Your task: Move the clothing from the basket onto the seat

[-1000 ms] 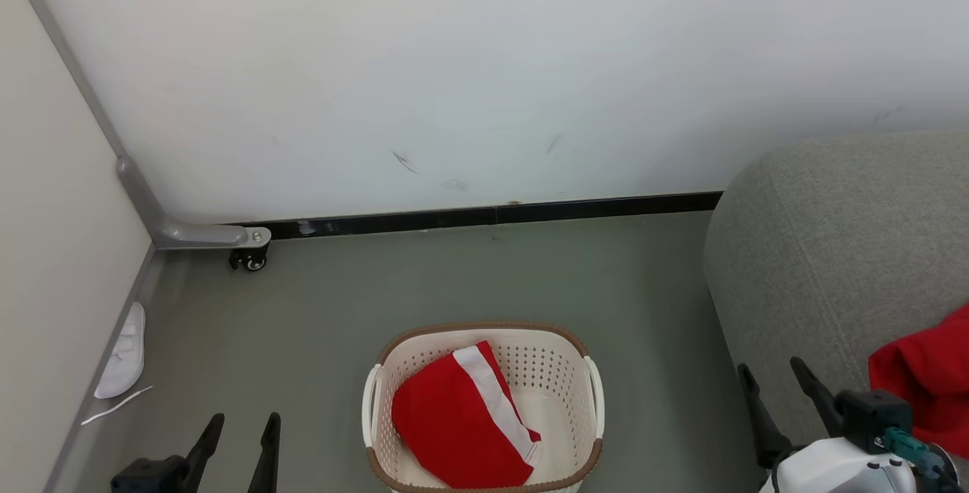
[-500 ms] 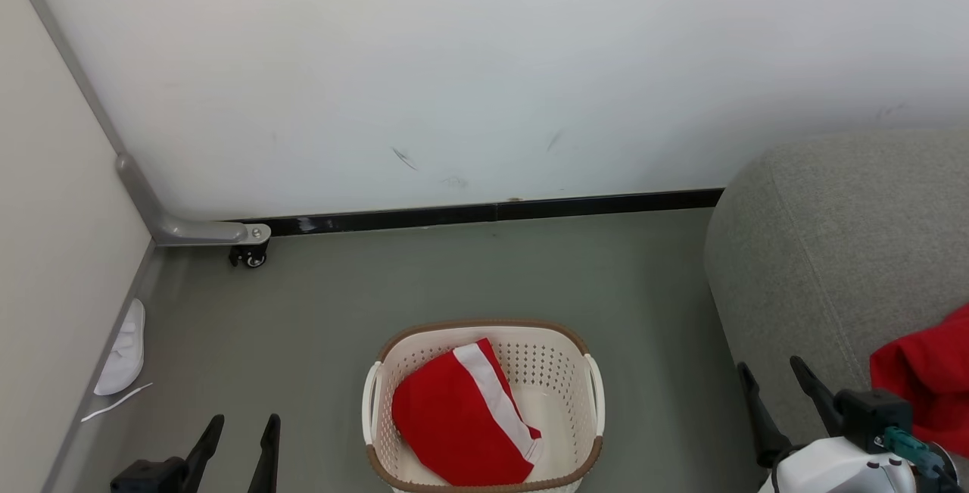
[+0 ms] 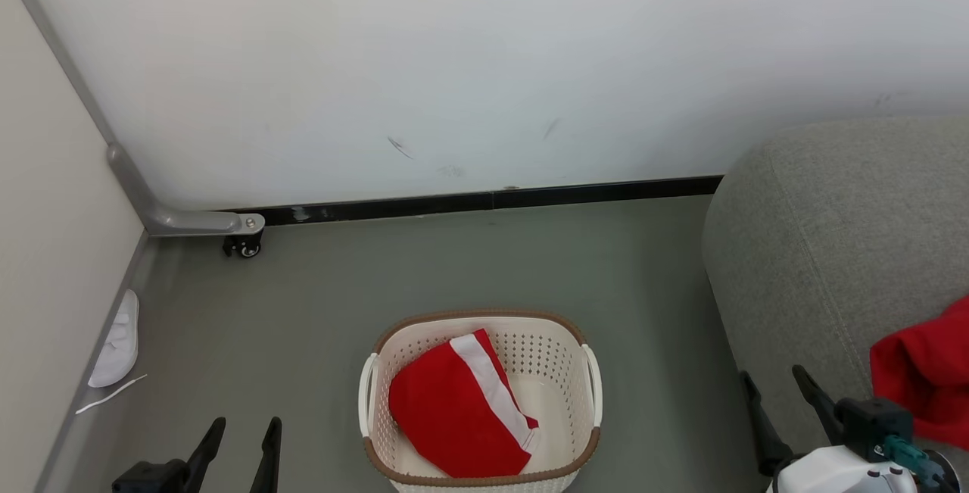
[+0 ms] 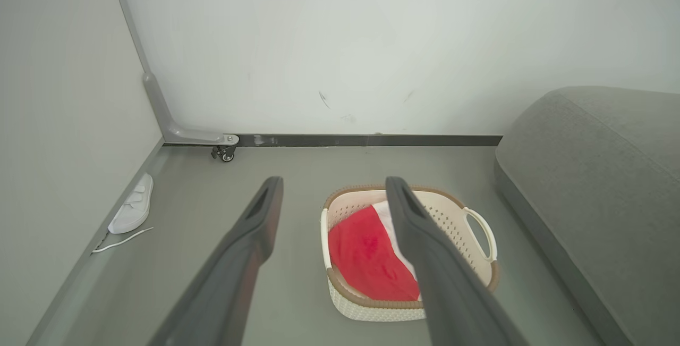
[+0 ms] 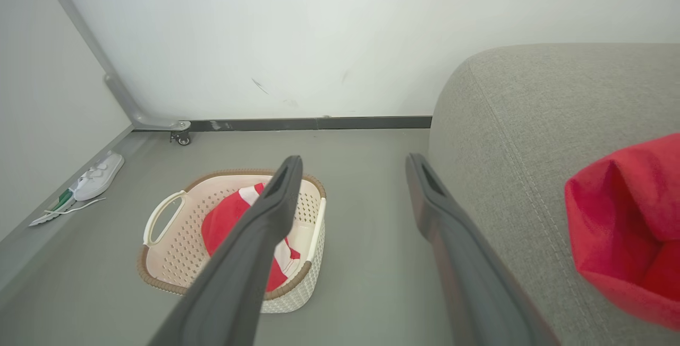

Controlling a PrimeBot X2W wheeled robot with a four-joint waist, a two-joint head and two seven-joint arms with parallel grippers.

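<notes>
Tilts the head camera a touch lower than a second ago, sliding wall and floor up the picture; moves nothing in the scene itself; keeps left tool (image 3: 246, 423) spread and empty, low at the left; keeps right tool (image 3: 772, 374) spread and empty too, just beside the sofa (image 3: 833, 251); leaves the red garment with the broad white band (image 3: 447, 417) lying in the basket (image 3: 484, 315) on the floor; shows a second red garment (image 3: 920, 372) already on the sofa; roughly half done, judging by that; probably lining up a reach into the basket.
</notes>
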